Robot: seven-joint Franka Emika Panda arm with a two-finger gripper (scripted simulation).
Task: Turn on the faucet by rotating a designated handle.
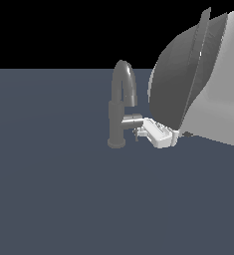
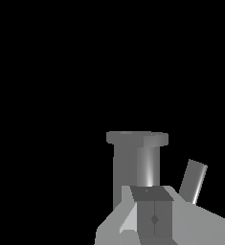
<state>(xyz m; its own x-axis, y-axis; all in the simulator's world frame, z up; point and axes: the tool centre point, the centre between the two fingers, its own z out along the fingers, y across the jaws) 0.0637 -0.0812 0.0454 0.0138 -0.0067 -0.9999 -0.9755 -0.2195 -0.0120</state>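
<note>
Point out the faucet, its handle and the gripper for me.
faucet (image 1: pixel 123 79): exterior view, arched spout.
handle (image 1: pixel 132 120): exterior view, middle of the stub.
gripper (image 1: pixel 138 131): exterior view, between the fingers' tips.

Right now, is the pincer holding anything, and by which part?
It cannot be told. The pincer sits right at the handle of the faucet, but neither view shows a firm grip.

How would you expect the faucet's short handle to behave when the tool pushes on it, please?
The handle looks like a stubby, rigid metal cylinder, so it probably will not flex. Its shiny, smooth round surface may let the tool slip. Being joined to the faucet body, it should pivot rather than roll.
</note>
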